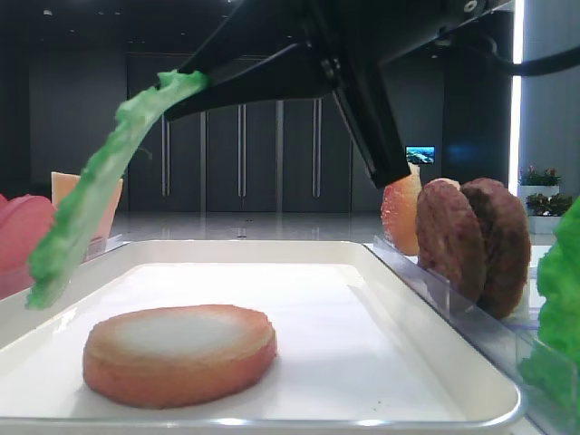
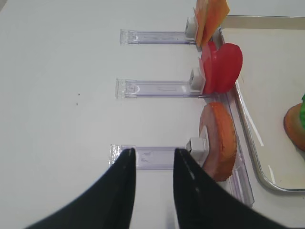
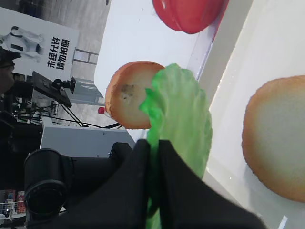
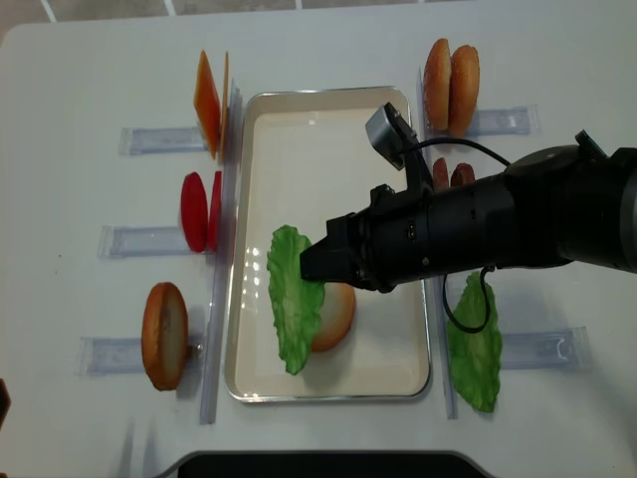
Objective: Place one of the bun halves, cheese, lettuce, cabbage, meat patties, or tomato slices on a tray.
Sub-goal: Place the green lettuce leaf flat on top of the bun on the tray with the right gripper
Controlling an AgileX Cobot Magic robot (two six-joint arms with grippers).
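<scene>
White tabletop is carrying the tray (image 4: 254,378), where one of the bun halves (image 4: 338,311) is already lying, while the right gripper (image 4: 311,265) is clenching the lettuce (image 4: 292,304) above it, not yet released, and the left gripper (image 2: 152,164) is hanging part-open, empty.

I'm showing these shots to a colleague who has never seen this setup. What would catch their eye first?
Most striking is the bright green lettuce pinched in the shut right gripper, dangling over the cream tray and partly covering the bun half lying there. Next come the rows of standing ingredients beside the tray: red tomato slices on its left, dark meat patties on its right.
</scene>
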